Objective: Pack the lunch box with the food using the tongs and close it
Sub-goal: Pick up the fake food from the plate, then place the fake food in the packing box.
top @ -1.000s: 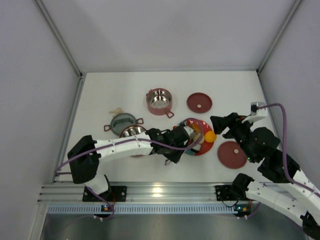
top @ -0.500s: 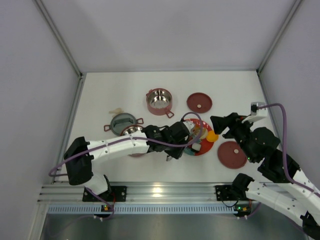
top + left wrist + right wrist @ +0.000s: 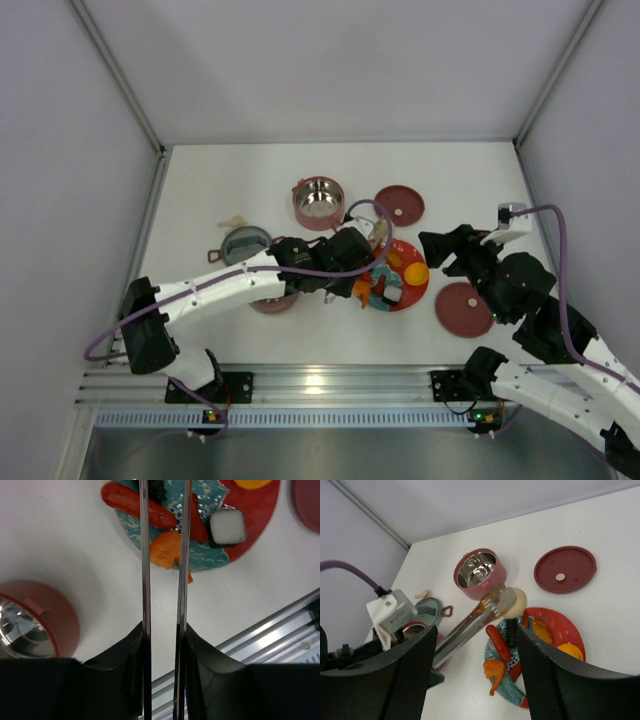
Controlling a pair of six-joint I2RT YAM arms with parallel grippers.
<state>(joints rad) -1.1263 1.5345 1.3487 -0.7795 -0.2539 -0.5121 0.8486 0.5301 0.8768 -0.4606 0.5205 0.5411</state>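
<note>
The tongs [image 3: 470, 624] are being squeezed partway together by the left pincer [image 3: 164, 635], whose jaws are clamping the two thin arms from the outside. The arms are reaching out over the plate [image 3: 568, 630], and a white lump [image 3: 514, 602] is sitting pinched at their tips, over the plate's far edge. A sausage [image 3: 137, 505], a carrot piece [image 3: 165, 550], a sushi piece [image 3: 227, 526] and an orange ball [image 3: 415, 272] are lying on the plate. One pot [image 3: 318, 202] is standing open just beyond the plate, with a lid [image 3: 399, 204] lying to its right. The other pot [image 3: 55, 625] is sitting under the left arm, left of the plate, its steel inside showing. A second lid [image 3: 463, 308] is lying on the counter [image 3: 220, 180] right of the plate. The right pincer [image 3: 437, 250] is hovering by the plate's right side, jaws spread wide and holding nothing.
</note>
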